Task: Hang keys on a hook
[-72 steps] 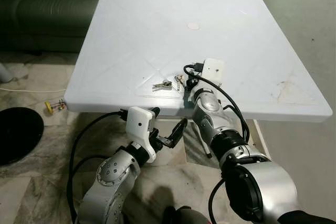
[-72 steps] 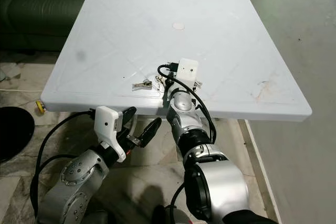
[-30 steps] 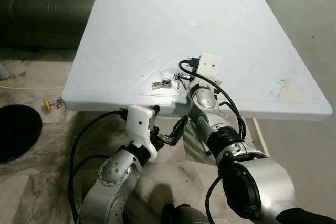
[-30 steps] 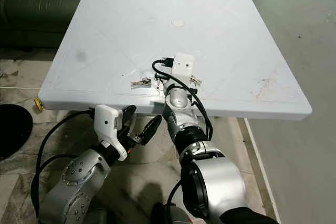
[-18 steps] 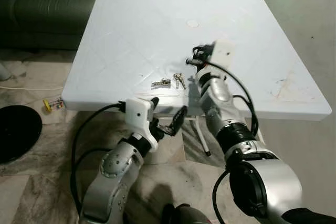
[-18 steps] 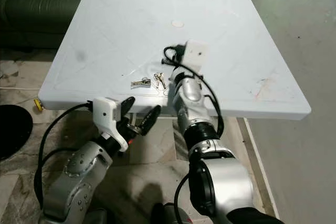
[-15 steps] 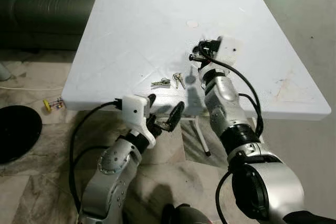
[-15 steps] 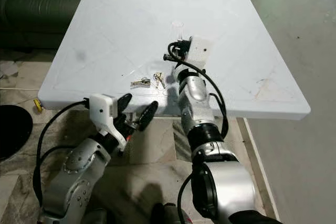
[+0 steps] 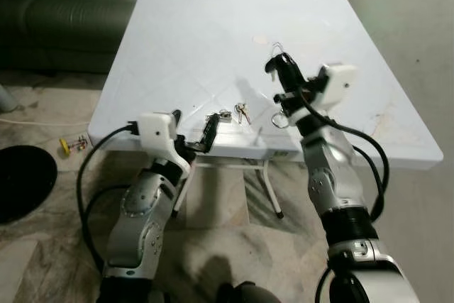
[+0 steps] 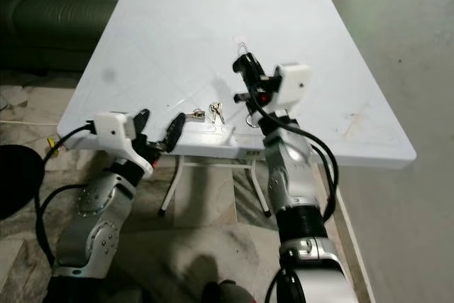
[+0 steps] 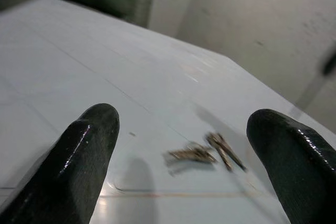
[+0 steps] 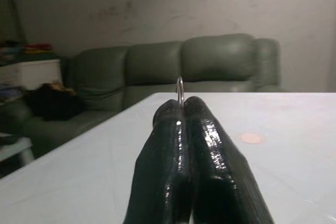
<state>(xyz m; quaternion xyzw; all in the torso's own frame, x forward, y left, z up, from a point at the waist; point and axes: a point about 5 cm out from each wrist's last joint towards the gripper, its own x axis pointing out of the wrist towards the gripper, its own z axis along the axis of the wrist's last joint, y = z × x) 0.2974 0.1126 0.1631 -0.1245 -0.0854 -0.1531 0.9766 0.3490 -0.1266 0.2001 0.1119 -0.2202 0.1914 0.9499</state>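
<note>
The right gripper has been raised well above the white table, whereas a moment earlier it was held low over the near edge, just beside the keys. Its two black fingers are pressed together, and a thin wire hook is pinched between their tips, with its curved end seen standing up above them. A second loop of the same wire is seen hanging below the gripper, beside the wrist.

The keys are left lying on the table near its front edge, as a small bunch in two clusters, and are touched by neither gripper. They have not been moved since the earlier pictures.

The left gripper has been moved a little forward and is now held at the near rim, just short of the keys. Its fingers are spread wide, and in the left wrist view the keys are framed between them on the table surface ahead.

A small round mark is seen further back on the table, and a dark green sofa is seen beyond the table's far left side. The whole scene has been shifted slightly in the head views, since the camera has been moved.
</note>
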